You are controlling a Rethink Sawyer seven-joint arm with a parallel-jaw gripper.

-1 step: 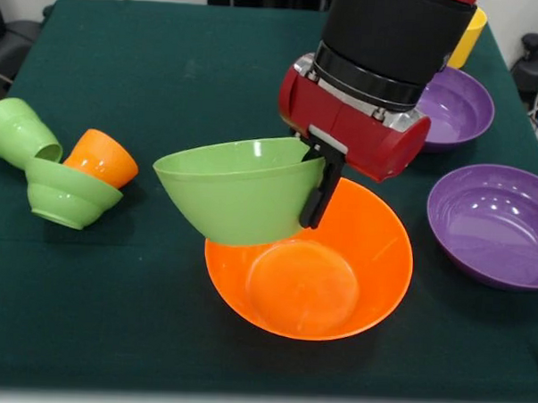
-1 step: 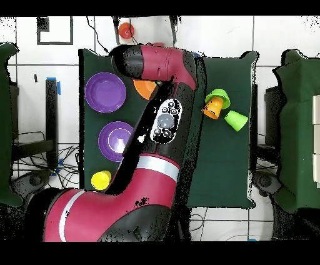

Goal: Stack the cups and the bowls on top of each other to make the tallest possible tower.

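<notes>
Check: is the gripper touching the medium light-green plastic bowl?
Touching. Front view shows the gripper fingers clamped over the rim of the medium light-green plastic bowl, which hangs tilted.

The red and black arm (image 2: 147,156) reaches down from above over the table's middle, its gripper (image 1: 316,190) pointing downward with black fingers (image 1: 321,197) clamped on a tilted bowl's rim, holding it aloft.

5 bowls (1 orange (image 1: 336,303), 2 green (image 1: 233,195) (image 1: 64,197), 2 purple (image 1: 496,225) (image 1: 456,107)) and 4 cups (green (image 1: 18,130), orange (image 1: 101,157), yellow (image 1: 470,36), red (image 2: 125,29)) show.
</notes>
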